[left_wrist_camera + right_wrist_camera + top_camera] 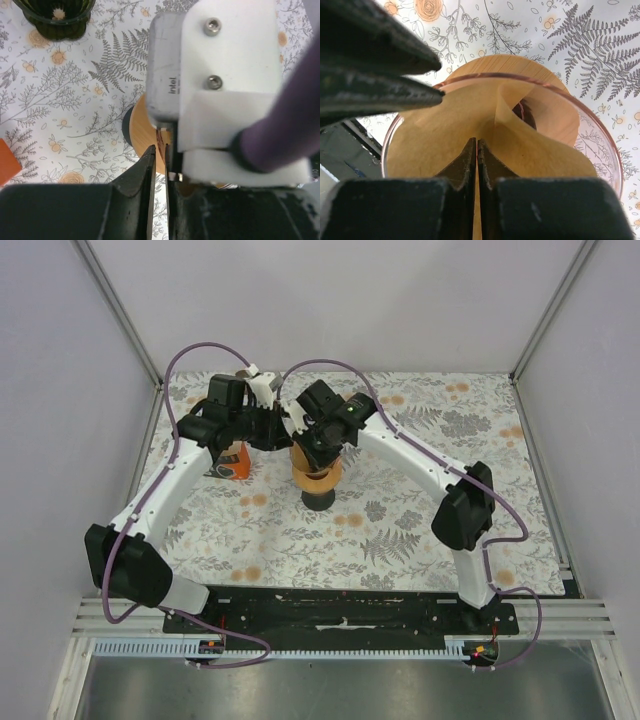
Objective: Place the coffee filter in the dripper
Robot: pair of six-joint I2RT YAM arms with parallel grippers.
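Observation:
A glass dripper (318, 480) with a wooden collar stands on a dark base mid-table. A brown paper coffee filter (445, 135) sits inside its glass rim (600, 135), with one side folded inward. My right gripper (477, 142) is above the dripper, shut with its tips inside the filter. My left gripper (161, 155) is shut on the dripper's rim. Its fingers (395, 95) show in the right wrist view, one outside the rim and one on the filter. The wooden collar (142, 135) shows under the left jaws. Both grippers (290, 440) (312, 455) meet over the dripper.
An orange object (232, 462) lies just left of the dripper, under the left arm; its corner shows in the left wrist view (7, 160). A dark green glass cup (55, 20) stands further off. The right wrist's camera mount (225, 75) blocks much of the left wrist view.

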